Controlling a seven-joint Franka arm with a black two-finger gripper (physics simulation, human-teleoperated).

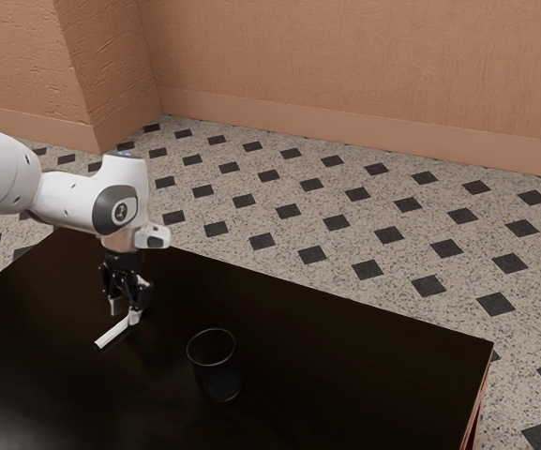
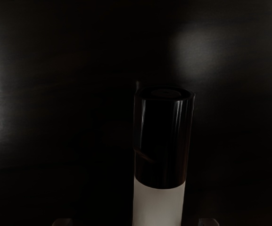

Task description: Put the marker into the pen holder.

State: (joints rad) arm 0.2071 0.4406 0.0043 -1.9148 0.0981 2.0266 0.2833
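The gripper (image 1: 126, 312) is low over the table at the exterior view's left, its fingers apart. Beneath it lies the marker (image 1: 113, 334), its white barrel slanting out from under the fingertips and partly hidden by them. The wrist view has the marker's black cap (image 2: 163, 139) and white barrel (image 2: 158, 207) close up, between the two tips of the open gripper (image 2: 136, 222), with a gap on either side. A dark, see-through pen holder (image 1: 216, 370) stands upright toward the exterior view's right of the gripper, apart from the marker.
The dark table (image 1: 364, 370) has its far edge beyond the gripper and pen holder, and a corner at the exterior view's right. Past it lie the tiled floor (image 1: 279, 230) and a wall (image 1: 345, 75).
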